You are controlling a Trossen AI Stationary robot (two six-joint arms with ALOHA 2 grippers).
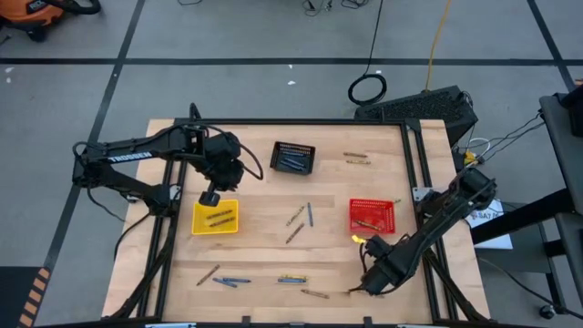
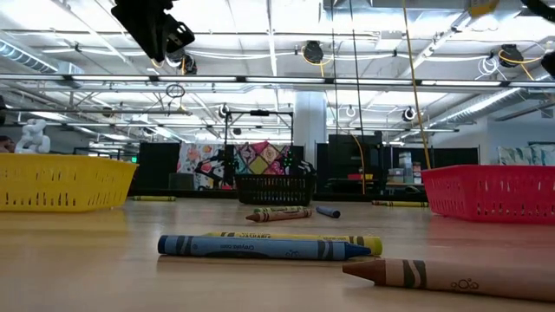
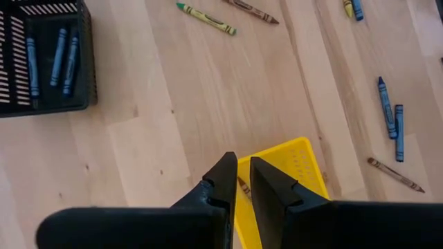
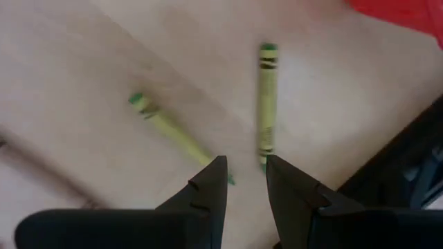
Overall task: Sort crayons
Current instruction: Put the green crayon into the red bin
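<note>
On the left arm [image 1: 127, 155], white letters read "TROSSEN"; the blue crayon's label in the low view reads "Crayola". Left gripper [image 1: 209, 197] hangs over the yellow basket [image 1: 215, 218], fingers slightly apart, empty. Right gripper [image 4: 243, 178], slightly open and empty, hovers near two yellow-green crayons [image 4: 266, 104] by the table's near edge, which is cut off.

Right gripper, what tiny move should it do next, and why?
Probably ease the right gripper down and a bit sideways, so the nearer yellow-green crayon sits between its jaws. The jaws stand apart and empty, and that crayon lies loose on the table just ahead, not yet sorted.
</note>
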